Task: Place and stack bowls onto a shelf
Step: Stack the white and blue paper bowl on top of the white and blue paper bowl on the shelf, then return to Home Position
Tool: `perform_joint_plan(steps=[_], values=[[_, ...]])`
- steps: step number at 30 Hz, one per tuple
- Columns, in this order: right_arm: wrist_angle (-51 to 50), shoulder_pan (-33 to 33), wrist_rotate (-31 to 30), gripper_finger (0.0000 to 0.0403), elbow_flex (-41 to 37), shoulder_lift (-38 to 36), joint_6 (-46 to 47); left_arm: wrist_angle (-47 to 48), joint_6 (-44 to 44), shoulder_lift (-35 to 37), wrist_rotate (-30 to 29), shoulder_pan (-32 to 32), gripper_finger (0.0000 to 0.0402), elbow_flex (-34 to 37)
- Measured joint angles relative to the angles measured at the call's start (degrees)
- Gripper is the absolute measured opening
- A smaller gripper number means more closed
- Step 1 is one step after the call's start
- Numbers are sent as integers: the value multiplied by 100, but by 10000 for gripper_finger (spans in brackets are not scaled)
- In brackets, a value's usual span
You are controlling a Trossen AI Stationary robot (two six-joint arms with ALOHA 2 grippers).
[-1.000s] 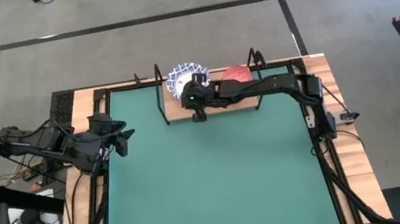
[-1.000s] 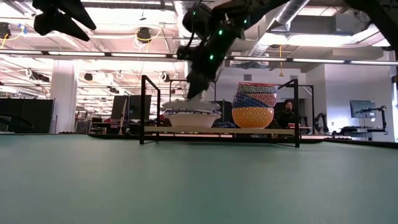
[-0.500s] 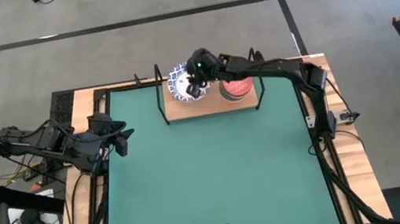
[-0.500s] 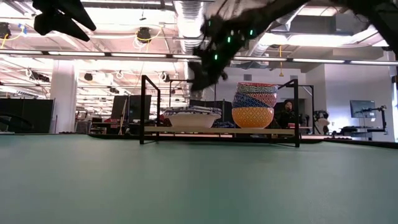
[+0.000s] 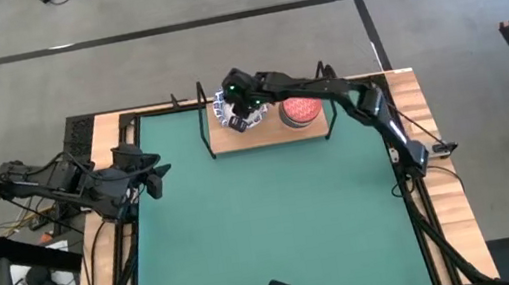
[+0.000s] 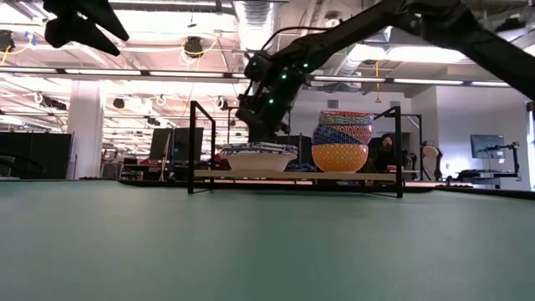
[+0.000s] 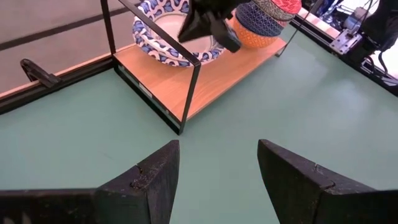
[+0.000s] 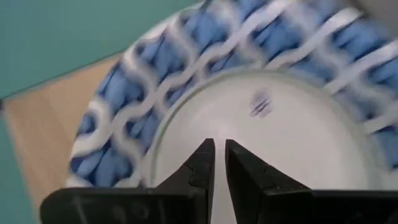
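Observation:
A stack of white bowls with blue-patterned rims (image 5: pixel 220 107) (image 6: pixel 257 159) sits on the left part of the wooden shelf (image 5: pixel 268 132) (image 6: pixel 292 176). To its right on the shelf is a taller stack of coloured bowls (image 5: pixel 302 110) (image 6: pixel 341 142), with an orange one at the bottom. My right gripper (image 8: pixel 219 146) (image 6: pixel 251 134) hangs just above the hollow of the top white bowl (image 8: pixel 261 106), slanting down. It is shut to a thin slit with nothing between the fingers. My left gripper (image 7: pixel 217 155) (image 5: pixel 156 175) waits open at the table's left edge.
The shelf's black wire frame (image 7: pixel 193 81) rises at its corners and spans only its two ends, beside my right gripper. The green mat (image 5: pixel 268 231) covers the table in front of the shelf. The room beyond shows in the low view.
My right gripper has come down from above the near rim of the white bowl stack. It has gone toward the table's far edge and a little left, and now stands over the bowl's hollow. Its wrist has rolled on the way. The bowls stay on the shelf.

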State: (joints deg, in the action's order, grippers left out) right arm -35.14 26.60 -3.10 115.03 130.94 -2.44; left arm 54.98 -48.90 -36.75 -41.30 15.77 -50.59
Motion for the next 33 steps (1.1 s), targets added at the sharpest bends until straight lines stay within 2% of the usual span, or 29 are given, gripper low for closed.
perform_joint_plan(steps=[5, 7, 11, 18, 25, 33], values=[[-780, -66, 315, 62, 523, 441, -16, -2, -111, 0, 7, 0, 201, 0], [-968, -103, 242, 62, 682, 513, -83, -2, -112, -2, 4, 0, 201, 0], [-1211, -149, 732, 62, 837, 524, -8, 0, -82, 0, 2, 0, 201, 0], [-1603, -353, 1054, 62, 1334, 399, 92, 0, 29, -1, -10, 0, 201, 0], [-1705, -546, 1107, 62, 1796, -25, 397, -2, 130, 0, -64, 0, 201, 0], [-1794, -829, 1377, 62, 1800, -1078, 503, -71, 323, 2, -120, 2, 201, -2]])
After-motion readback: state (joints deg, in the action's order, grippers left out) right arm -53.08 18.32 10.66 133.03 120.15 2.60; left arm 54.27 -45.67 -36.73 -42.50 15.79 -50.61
